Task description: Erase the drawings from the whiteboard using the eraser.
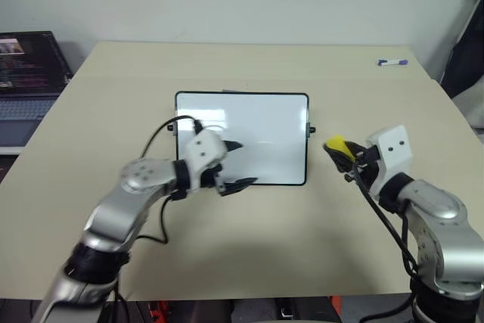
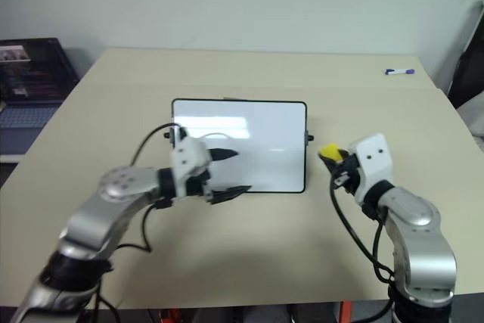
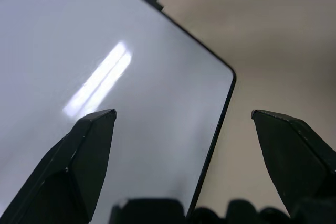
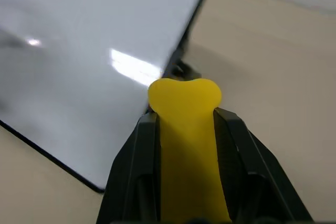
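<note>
Nearest to the camera, the left gripper (image 1: 235, 164) is seen above the table (image 1: 249, 255), over the front left part of the whiteboard (image 1: 265, 130). Its two black fingers (image 3: 84, 156) are spread wide apart and nothing is held between them; in the left wrist view one finger is seen over the white surface and the other beyond the black frame, over the bare table.

The right gripper (image 1: 342, 155) is found well in from the right edge of the table, just beside the right short side of the whiteboard. Its fingers are closed on the eraser (image 4: 185, 129), and the yellow block is pressed between them, with its rounded end sticking out past the fingertips. The eraser is held above the table, close to the small black knob (image 1: 311, 131) on the board's right side; whether it touches anything there cannot be told.

The whiteboard lies flat in the middle of the table, with its long sides parallel to the front edge. Its surface looks white and glossy, with reflections of light; the drawings cannot be made out on it.

A marker (image 1: 392, 62) with a purple cap is placed near the far right corner of the table. A laptop (image 1: 26, 73) is seen beyond the left edge.
</note>
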